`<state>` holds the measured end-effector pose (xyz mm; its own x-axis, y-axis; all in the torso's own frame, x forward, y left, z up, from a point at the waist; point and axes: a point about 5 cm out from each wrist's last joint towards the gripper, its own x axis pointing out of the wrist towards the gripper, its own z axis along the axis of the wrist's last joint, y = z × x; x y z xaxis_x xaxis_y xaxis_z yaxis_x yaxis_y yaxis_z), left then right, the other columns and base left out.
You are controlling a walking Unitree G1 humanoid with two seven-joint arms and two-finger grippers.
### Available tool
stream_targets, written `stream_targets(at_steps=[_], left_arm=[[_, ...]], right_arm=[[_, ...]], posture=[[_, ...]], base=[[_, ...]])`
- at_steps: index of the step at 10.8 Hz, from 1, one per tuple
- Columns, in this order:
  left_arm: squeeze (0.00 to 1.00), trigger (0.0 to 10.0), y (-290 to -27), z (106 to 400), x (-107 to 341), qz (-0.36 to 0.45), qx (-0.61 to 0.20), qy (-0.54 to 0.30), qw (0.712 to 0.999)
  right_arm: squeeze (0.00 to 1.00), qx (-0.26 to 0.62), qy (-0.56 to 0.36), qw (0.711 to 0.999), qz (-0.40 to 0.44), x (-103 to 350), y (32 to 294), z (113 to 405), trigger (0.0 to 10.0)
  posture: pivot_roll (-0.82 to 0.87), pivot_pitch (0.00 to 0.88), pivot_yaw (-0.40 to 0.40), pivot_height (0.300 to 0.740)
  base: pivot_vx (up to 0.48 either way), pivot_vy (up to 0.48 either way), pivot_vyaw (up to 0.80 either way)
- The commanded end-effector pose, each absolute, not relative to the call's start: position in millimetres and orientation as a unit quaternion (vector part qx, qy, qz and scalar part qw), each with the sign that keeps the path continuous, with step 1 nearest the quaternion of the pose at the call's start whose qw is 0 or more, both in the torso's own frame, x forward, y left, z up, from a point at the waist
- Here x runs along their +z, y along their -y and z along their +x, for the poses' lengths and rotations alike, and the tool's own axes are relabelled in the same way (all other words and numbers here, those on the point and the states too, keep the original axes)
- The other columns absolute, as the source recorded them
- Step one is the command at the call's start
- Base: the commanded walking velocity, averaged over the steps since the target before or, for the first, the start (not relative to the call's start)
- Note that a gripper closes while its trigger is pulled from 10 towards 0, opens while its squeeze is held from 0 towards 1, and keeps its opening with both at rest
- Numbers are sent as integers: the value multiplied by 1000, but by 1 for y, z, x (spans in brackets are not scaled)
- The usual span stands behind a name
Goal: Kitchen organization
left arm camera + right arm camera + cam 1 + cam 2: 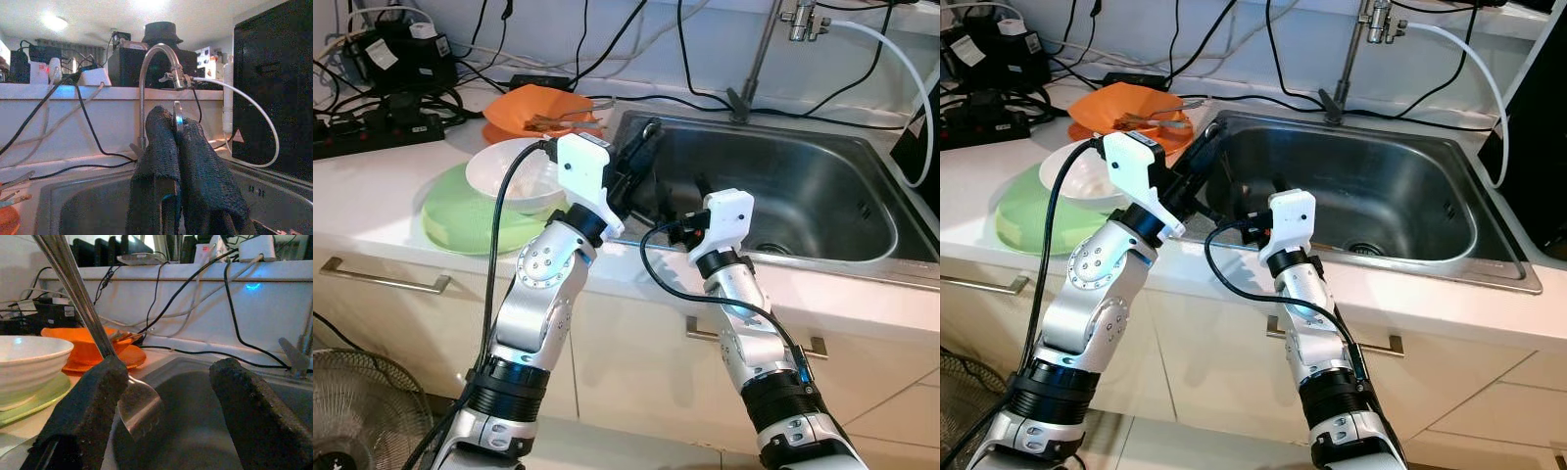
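Observation:
My left gripper (644, 145) reaches over the near left corner of the steel sink (822, 186) and is shut on a metal fork (139, 409). In the left wrist view a thin edge of the fork (177, 116) sticks out between the closed black fingers (161, 156). My right gripper (690, 208) hovers just right of it over the sink's front rim, open, with nothing between its fingers (254, 411). In the right wrist view the fork's handle slants down past one finger and its tines hang over the basin.
A white bowl (504, 171) sits on a green plate (455, 220) left of the sink. Behind it an orange plate (524, 103) holds cutlery (563, 119). The faucet (759, 59), cables and a power strip (372, 132) line the back. A fan (352, 411) stands on the floor.

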<state>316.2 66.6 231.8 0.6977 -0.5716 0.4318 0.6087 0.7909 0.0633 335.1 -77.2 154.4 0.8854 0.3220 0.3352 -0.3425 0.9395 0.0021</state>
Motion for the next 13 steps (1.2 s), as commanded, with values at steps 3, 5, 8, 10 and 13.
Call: stream_targets(at_steps=[3, 5, 8, 10, 13], left_arm=[[0, 10000, -56, 311, 236, -42, -354, 226, 907], [0, 10000, -60, 313, 238, -26, -335, 236, 912], [0, 10000, -69, 316, 243, 1, -302, 255, 919], [0, 10000, -65, 316, 240, -33, -325, 234, 916], [0, 10000, -62, 315, 236, -48, -342, 222, 912]], right_arm=[[0, 233, 188, 954, 31, 168, 59, 330, 10000], [0, 213, 188, 958, 28, 166, 64, 331, 10000], [0, 166, 182, 969, 23, 164, 84, 336, 10000], [0, 169, 185, 968, 24, 165, 81, 335, 10000], [0, 207, 187, 960, 32, 166, 69, 331, 10000]], posture=[[208, 0, -18, 740], [207, 0, -16, 740], [205, 0, -10, 740], [206, 0, -9, 740], [208, 0, -5, 740]], base=[[0, 0, 0], [0, 0, 0], [0, 0, 0], [0, 0, 0], [0, 0, 0]])
